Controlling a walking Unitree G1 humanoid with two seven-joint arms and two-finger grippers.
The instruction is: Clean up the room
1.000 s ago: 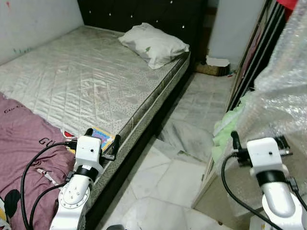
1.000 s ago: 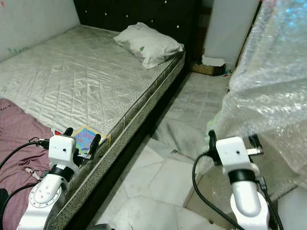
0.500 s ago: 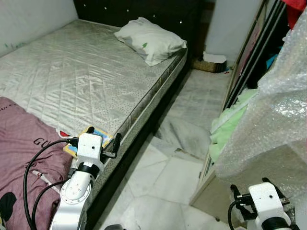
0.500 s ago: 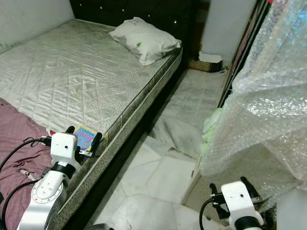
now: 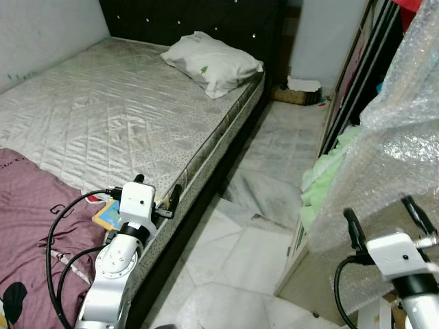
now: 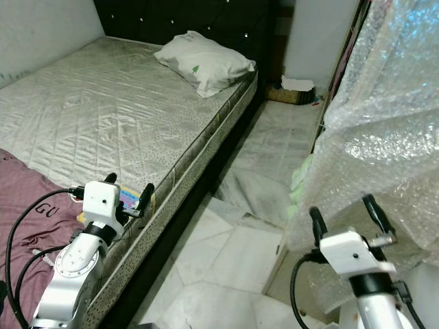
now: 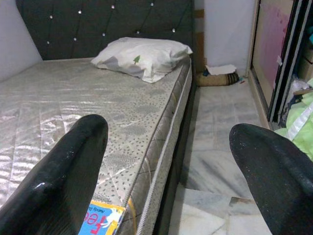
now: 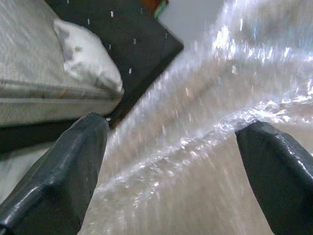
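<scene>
A maroon blanket (image 5: 27, 205) lies rumpled at the near left corner of the bed (image 5: 103, 116), and beside it a small colourful book (image 7: 100, 221) rests close to the mattress edge. The left tool (image 5: 156, 195) hovers just over that book, fingers spread wide and gripping nothing. The book looks the likeliest item to tidy from here; a good pick would mean lowering the tool squarely over it, one finger to each side, and closing gently so the thin cover is not pushed off the edge. The blanket's fold crowds one side of the book, so an approach from the open mattress side seems safer.

Farther up the bed, a white pillow (image 5: 211, 63) sits against the dark headboard (image 5: 199, 17). Grey veining marks the tiled floor (image 5: 226, 267) in the aisle, with clutter (image 5: 302, 89) by the far wall. To the right, green fabric (image 5: 326, 175) spills from a wardrobe (image 5: 357, 82). The right tool (image 5: 387, 218), also spread and empty, is raised against a large sheet of bubble wrap (image 5: 405, 144), which hems that arm in.
</scene>
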